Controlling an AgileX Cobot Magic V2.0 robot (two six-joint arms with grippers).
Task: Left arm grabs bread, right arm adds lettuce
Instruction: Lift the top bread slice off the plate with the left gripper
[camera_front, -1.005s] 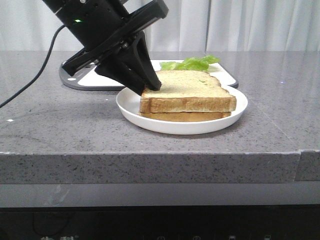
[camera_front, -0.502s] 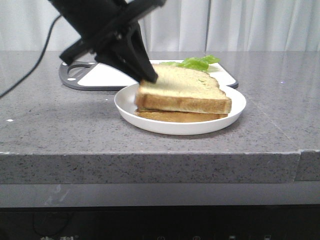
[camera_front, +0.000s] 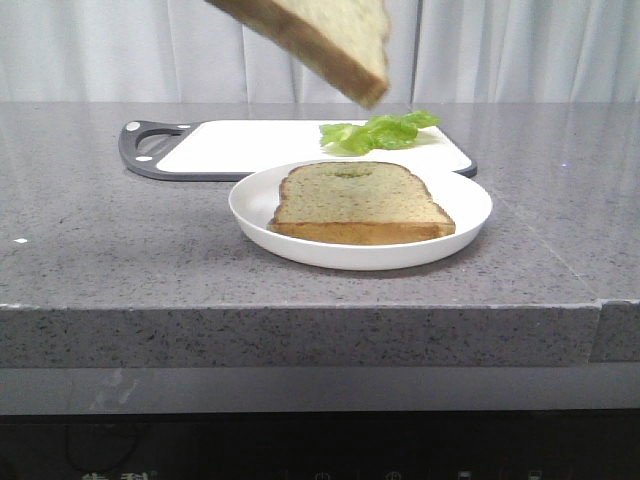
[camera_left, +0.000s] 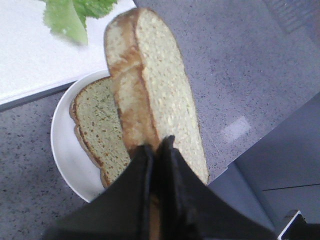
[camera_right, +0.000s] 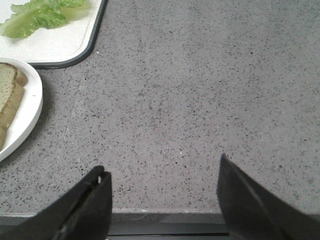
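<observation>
My left gripper (camera_left: 156, 147) is shut on one edge of the thick bread (camera_left: 155, 95) and holds it tilted, high above the plate; the slice shows at the top of the front view (camera_front: 330, 40), where the gripper itself is out of frame. The thinner slice (camera_front: 358, 200) lies flat on the white plate (camera_front: 470, 205). The green lettuce (camera_front: 380, 130) lies on the white cutting board (camera_front: 240, 148) behind the plate. My right gripper (camera_right: 162, 172) is open and empty over bare counter by the front edge, to the right of the plate (camera_right: 27, 115) and the lettuce (camera_right: 37, 15).
The grey stone counter (camera_front: 120, 240) stretches to both sides of the plate. The cutting board has a dark grey rim and handle (camera_front: 140, 150) at its left end. White curtains hang behind the table. The counter's front edge (camera_right: 165, 214) lies just under my right fingers.
My left gripper has lifted the thick bread off the thinner slice and up to the front view's top. The thinner slice now lies uncovered on the plate.
</observation>
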